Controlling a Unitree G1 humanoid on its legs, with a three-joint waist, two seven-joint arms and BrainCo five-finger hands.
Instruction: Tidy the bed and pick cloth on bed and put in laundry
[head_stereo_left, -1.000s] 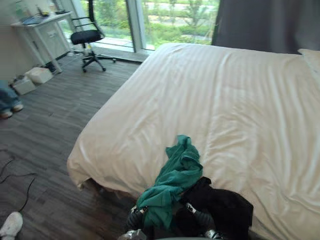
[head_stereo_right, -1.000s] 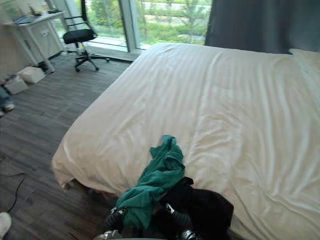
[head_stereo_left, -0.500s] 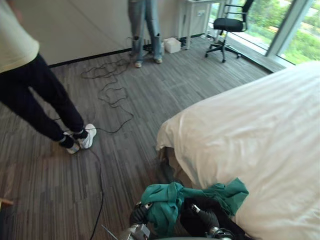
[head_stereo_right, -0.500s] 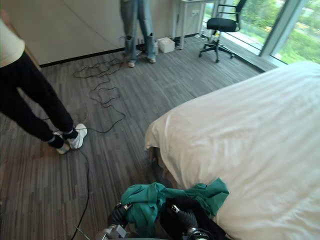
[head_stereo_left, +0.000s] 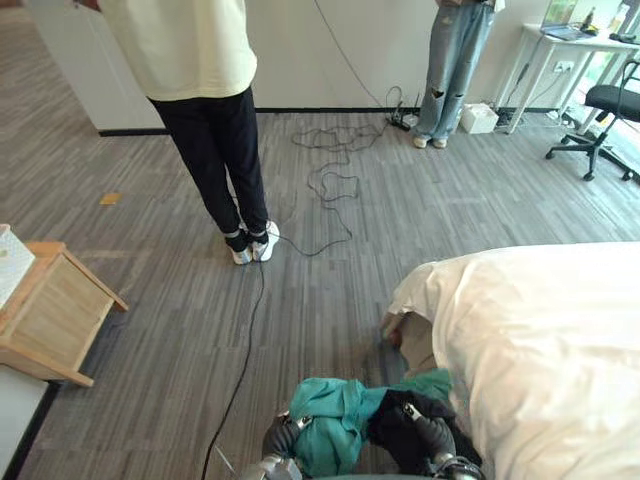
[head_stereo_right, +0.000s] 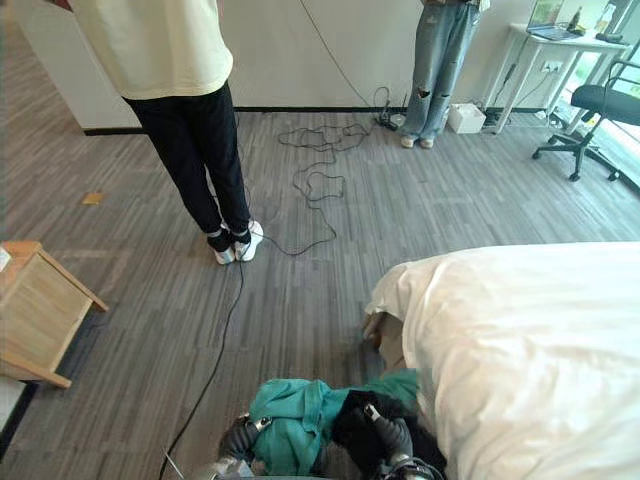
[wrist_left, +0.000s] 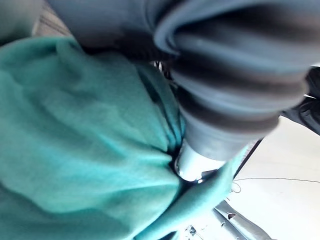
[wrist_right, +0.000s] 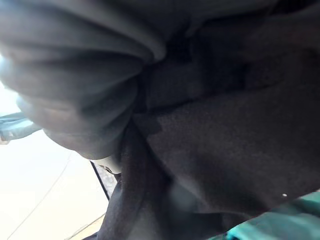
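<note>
This is a bedroom that also serves as a work space. A wide bed (head_stereo_left: 560, 340) under a white cover stands on a grey plank floor (head_stereo_left: 150, 190), with a low wooden cabinet (head_stereo_left: 55, 310) off to the left. By the plain white wall (head_stereo_left: 330, 50) is a white worktop (head_stereo_left: 575, 42) carrying a laptop (head_stereo_left: 560, 12), and a black office chair (head_stereo_left: 610, 100) stands near it. Cables (head_stereo_left: 330, 180) trail over the floor. A person in a pale top (head_stereo_left: 200, 60) and a person in jeans (head_stereo_left: 455, 60) stand there.
</note>
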